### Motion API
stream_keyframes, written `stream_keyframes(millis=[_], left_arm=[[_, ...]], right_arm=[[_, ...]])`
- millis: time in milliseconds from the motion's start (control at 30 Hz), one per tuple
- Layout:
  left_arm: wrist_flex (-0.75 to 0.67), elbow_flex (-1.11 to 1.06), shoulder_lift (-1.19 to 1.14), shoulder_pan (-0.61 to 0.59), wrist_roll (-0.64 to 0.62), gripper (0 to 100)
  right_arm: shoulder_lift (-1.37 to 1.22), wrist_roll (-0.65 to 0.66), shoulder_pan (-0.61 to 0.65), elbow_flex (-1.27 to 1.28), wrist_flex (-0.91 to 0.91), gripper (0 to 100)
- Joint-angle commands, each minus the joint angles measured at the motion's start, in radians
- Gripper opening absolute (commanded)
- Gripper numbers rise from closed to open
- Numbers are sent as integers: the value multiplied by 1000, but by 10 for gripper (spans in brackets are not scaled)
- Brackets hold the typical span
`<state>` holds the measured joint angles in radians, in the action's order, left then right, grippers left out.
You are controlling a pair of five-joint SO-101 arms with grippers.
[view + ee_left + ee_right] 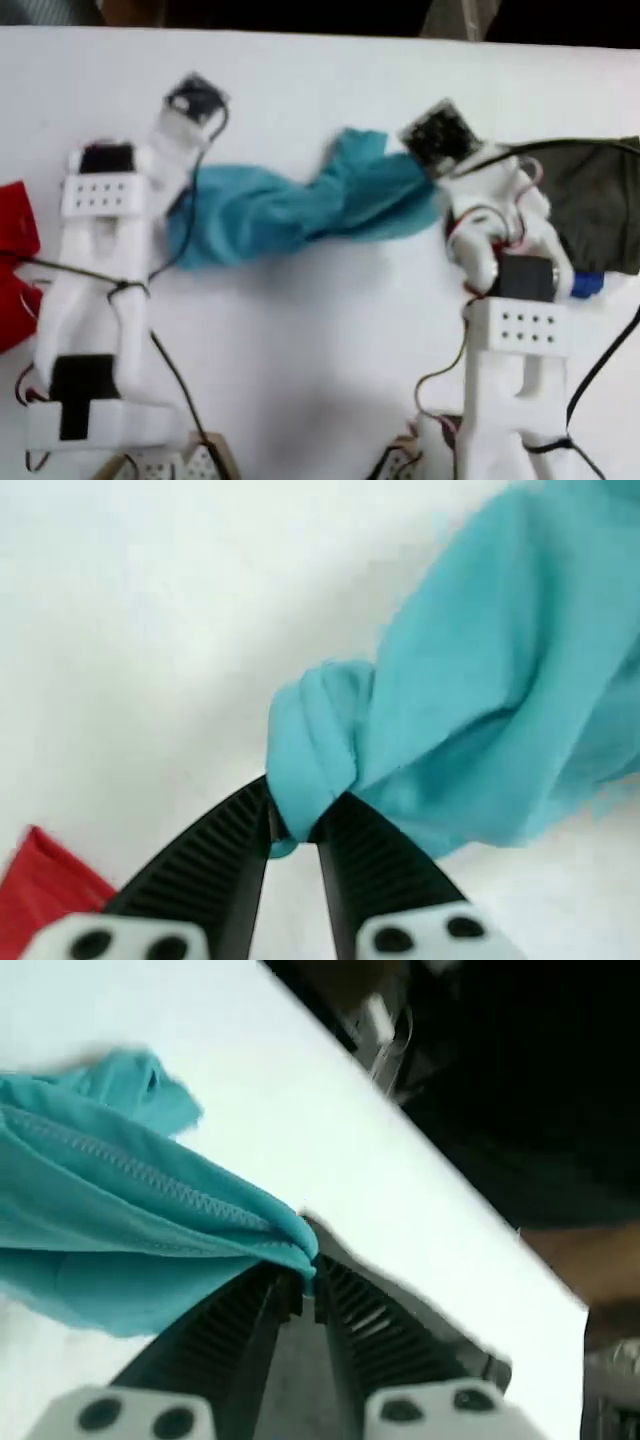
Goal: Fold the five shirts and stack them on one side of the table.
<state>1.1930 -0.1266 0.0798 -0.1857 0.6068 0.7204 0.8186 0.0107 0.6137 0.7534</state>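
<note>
A teal shirt (300, 205) hangs bunched and stretched between the two arms over the middle of the white table (320, 340). My left gripper (297, 825) is shut on a gathered corner of the teal shirt (480, 700), at its left end in the high view. My right gripper (305, 1275) is shut on a stitched hem of the teal shirt (120, 1220), at its right end. In the high view the left gripper (185, 170) and the right gripper (430, 165) are mostly hidden under their wrists.
A red shirt (15, 265) lies at the table's left edge, its corner also in the left wrist view (45, 890). A dark olive shirt (595, 205) lies at the right edge behind the right arm. The table's far edge (420, 1150) runs close to the right gripper.
</note>
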Motion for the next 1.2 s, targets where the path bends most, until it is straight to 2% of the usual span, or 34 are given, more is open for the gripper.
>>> stream_keyframes(millis=[0,133,233,333,467,533,600,733,800,867,933,1067,1167], left_arm=[[38,114,6,-9,-2,24],[41,16,3,-14,20,41],[34,-104,0,-29,103,163],[9,-145,-32,-112,124,299],[14,-70,-52,-241,124,284],[87,-8,-52,-258,138,281],[222,50,-52,-252,215,279],[528,71,-54,-153,388,278],[586,38,-51,-87,427,278],[554,-5,-54,-38,399,278],[453,-56,-57,5,324,278],[155,-189,-58,48,150,278],[-81,-314,-60,46,107,278]], right_arm=[[33,-5,27,-43,-51,21],[33,0,19,-44,-13,21],[33,2,-8,-44,13,21],[39,3,-51,-44,44,21],[44,3,-97,-46,76,21],[44,3,-111,-46,76,21],[44,3,-114,-48,76,21],[44,3,-104,-49,71,21],[42,3,-84,-46,71,21],[42,-2,-67,-44,71,21],[41,-5,-61,-44,71,21],[35,-5,-61,-44,71,21],[36,2,-67,-44,71,21]])
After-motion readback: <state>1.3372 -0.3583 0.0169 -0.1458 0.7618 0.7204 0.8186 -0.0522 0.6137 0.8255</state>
